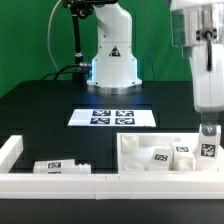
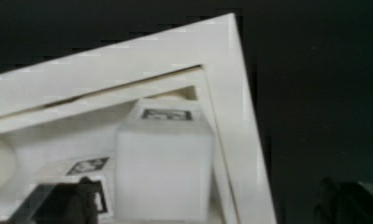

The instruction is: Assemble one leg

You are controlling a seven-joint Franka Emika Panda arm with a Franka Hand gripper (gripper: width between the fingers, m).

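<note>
The white tray-shaped part (image 1: 140, 165) lies at the front on the exterior view's right, with small white tagged legs in it (image 1: 160, 155). My gripper (image 1: 207, 133) hangs low over the tray's right corner, just above one leg (image 1: 208, 151). In the wrist view this leg (image 2: 165, 165) stands close between the dark fingers (image 2: 67, 200), inside the tray's corner rim (image 2: 227, 90). The jaws stand wide apart, one finger beside the leg and the other outside the rim. My gripper (image 2: 209, 205) is open and holds nothing.
The marker board (image 1: 112, 117) lies mid-table before the robot base (image 1: 110, 60). Another leg (image 1: 55, 167) lies at the front left behind a white L-shaped wall (image 1: 12, 152). A second tagged piece (image 2: 89, 163) shows beside the leg in the wrist view.
</note>
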